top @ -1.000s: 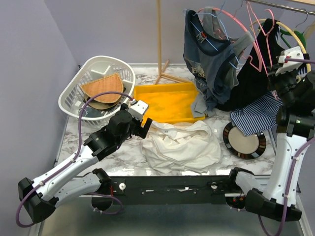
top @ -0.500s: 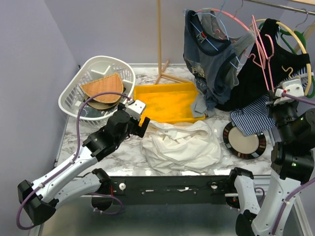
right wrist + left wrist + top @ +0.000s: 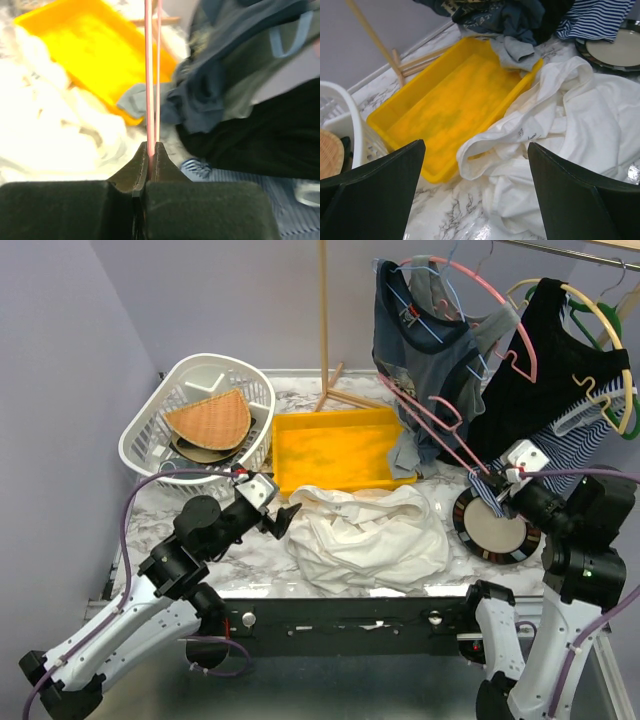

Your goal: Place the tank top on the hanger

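Inventory of my desk (image 3: 255, 558), white marble pattern with grey veins:

1. Laundry basket (image 3: 140, 432): white slatted plastic, far left corner, tilted. It holds a tan woven piece (image 3: 208, 420) over darker items I cannot identify.
2. Tray (image 3: 335, 452): yellow, shallow, rectangular, just right of the basket.
3. Wooden stand (image 3: 322, 310): upright pole, feet behind the tray.
4. Printed shirt (image 3: 425, 355): blue-grey, on a light-blue hanger (image 3: 478, 278). Its hem drapes onto the tray's near right corner.
5. Black top (image 3: 540, 370): on a yellow hanger (image 3: 608, 318), right of the shirt.
6. Striped cloth (image 3: 583, 432): blue and white, below the black top.
7. Plate (image 3: 498, 532): round, dark rim, cream centre, at my right.
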Motion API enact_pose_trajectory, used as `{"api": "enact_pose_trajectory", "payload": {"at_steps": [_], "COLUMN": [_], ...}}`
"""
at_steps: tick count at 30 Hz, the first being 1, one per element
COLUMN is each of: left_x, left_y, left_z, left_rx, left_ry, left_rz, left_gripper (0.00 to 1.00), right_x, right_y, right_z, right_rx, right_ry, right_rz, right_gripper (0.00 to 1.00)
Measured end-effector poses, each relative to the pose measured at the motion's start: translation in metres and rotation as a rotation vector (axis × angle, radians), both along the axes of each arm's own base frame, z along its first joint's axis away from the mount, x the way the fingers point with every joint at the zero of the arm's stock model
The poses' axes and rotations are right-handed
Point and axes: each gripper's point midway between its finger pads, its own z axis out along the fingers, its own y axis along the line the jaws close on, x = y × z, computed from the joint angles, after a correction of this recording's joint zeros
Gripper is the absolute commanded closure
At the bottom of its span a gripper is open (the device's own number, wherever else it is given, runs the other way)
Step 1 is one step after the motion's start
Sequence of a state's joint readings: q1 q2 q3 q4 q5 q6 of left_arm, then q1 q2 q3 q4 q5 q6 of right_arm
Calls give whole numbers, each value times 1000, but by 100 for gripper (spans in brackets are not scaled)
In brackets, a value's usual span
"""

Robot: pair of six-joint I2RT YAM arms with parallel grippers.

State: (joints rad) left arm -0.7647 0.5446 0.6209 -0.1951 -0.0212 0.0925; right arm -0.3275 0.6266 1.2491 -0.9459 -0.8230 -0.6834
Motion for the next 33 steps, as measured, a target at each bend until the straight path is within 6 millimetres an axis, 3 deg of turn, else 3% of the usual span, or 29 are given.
{"api": "enact_pose_trajectory", "payload": {"at_steps": [7,12,16,22,25,28,29,32,33], "left_x": [-19,-32,-39,-50,-54,-57,-58,-62,-62], "left_y": [-26,-49,-57,-64,-71,-79,-81,-85,-86], "left_z": [6,-14,-33,-43,-50,-69,-78,-91,-92], "left_rx": [-16,27,65,70,75,92,102,109,109], "left_ry": [-42,-4,31,37,66,145,185,275,281], "left_rz": [-196,-354,-428,-509,-555,-599,-611,-638,-643], "left_gripper": [1,1,1,3,13,32,55,100,100], "right_x": [3,-1,-17,-33,-34,-37,-39,-41,-40], "right_y": [22,45,71,93,102,107,109,111,111], "right_z": [-70,-117,-157,-176,-184,-185,-184,-182,-182], "right_rx": [29,37,26,-13,-5,4,9,13,14], "right_ry": [186,328,448,475,510,510,505,494,494], "right_rz": [244,463,636,802,864,910,923,937,936], "right_gripper": [99,99,99,99,99,99,99,99,99]}}
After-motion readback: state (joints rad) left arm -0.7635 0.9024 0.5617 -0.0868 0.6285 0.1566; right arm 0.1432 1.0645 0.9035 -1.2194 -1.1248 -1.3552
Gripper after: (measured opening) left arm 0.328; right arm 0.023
